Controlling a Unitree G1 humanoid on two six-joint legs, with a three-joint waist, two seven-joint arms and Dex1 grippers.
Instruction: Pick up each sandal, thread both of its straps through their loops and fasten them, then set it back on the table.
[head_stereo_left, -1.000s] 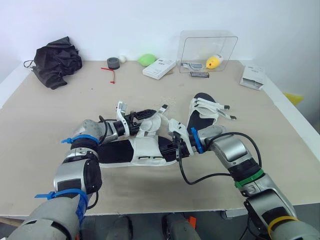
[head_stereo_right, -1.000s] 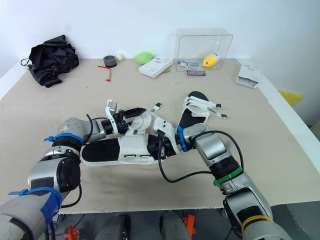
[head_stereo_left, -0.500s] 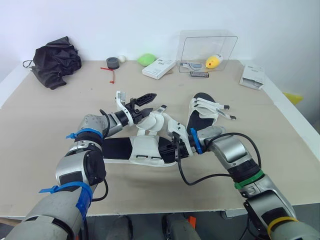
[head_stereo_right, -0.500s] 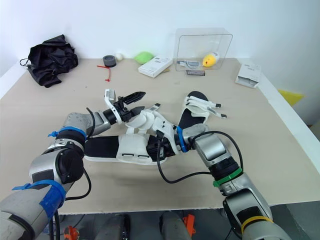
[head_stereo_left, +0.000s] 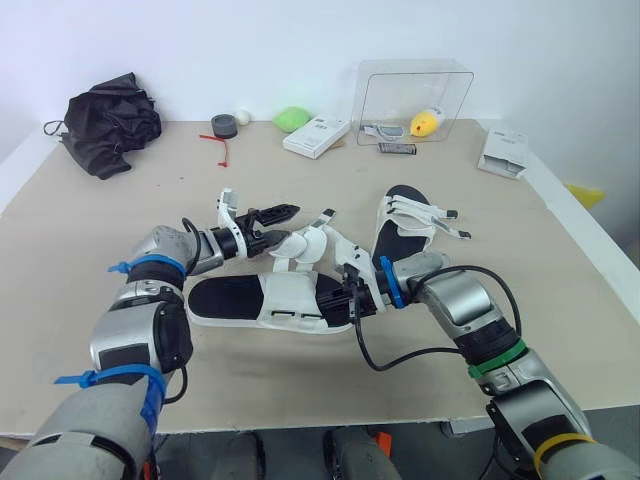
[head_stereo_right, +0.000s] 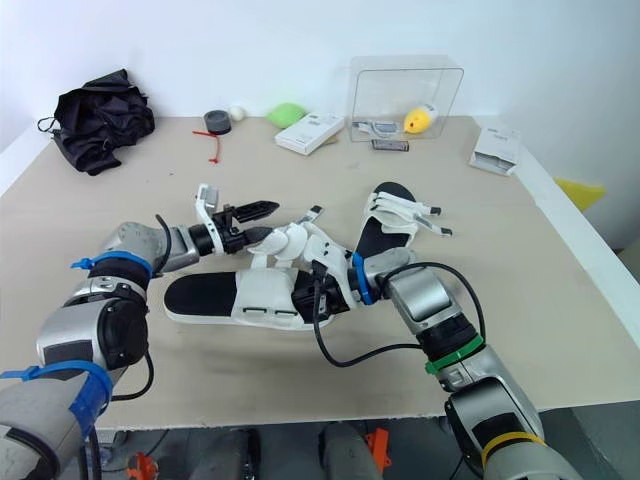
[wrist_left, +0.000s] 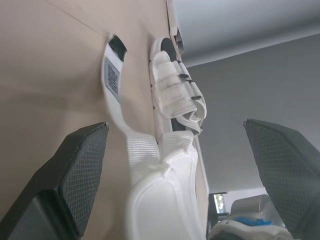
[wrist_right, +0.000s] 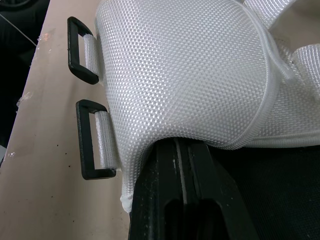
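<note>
Sandals, a pair with black soles and white woven uppers, lie near the middle of a beige desk (head_stereo_left: 90, 260). The near sandal (head_stereo_left: 262, 300) lies lengthwise across the robot's front, between its two arms, with its sole flat on the desk. Its two straps (head_stereo_left: 312, 238) are undone and stand up loosely from the far side. Two black rectangular loops (wrist_right: 84, 50) wait empty on the near side. The left hand (head_stereo_left: 288, 222) hovers over those loose straps with its fingers spread wide, one on each side of a strap, gripping nothing. The right hand (head_stereo_left: 352, 296) is at one end of this sandal. Its fingers are pressed together, tips hidden under the edge of the white upper, not pinching it. The far sandal (head_stereo_left: 408, 228) rests just beyond the right forearm, its strap ends poking out sideways. Likely handling: the shoe looks light, the sole fairly stiff, the straps soft and floppy, the loops small and rigid. A strap is best pinched close to its free tip, so it feeds straight through a loop, while the other hand steadies the sole's edge. Along the back of the desk sit a crumpled black bag (head_stereo_left: 110, 122), a roll of tape (head_stereo_left: 225, 125), a green object (head_stereo_left: 293, 119), a white box (head_stereo_left: 317, 136) and a clear plastic case (head_stereo_left: 415, 95).
</note>
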